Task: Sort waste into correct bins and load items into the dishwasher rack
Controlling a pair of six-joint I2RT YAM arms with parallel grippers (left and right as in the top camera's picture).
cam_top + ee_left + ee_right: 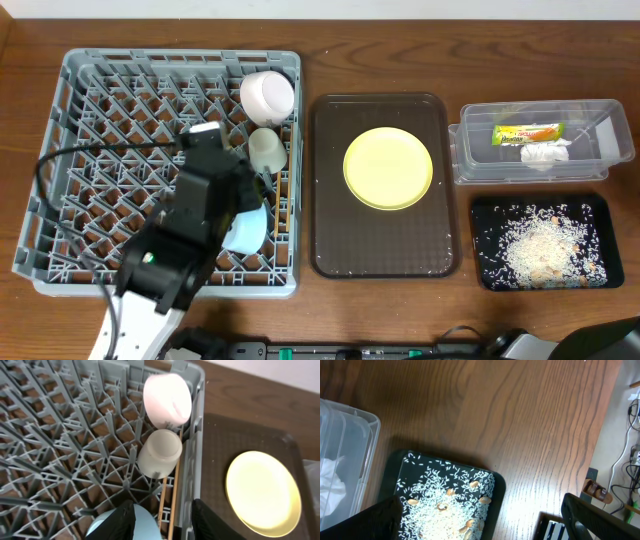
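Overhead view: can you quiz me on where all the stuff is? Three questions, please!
1. True or false: the yellow plate lies in the rack.
2. Pick one: what shares the clear tub with the tissue? A) a cup B) a snack wrapper C) chopsticks
3. What colour is the bin that holds the rice?

Key
1. False: the plate is on the brown tray, beside the rack.
2. B
3. Black
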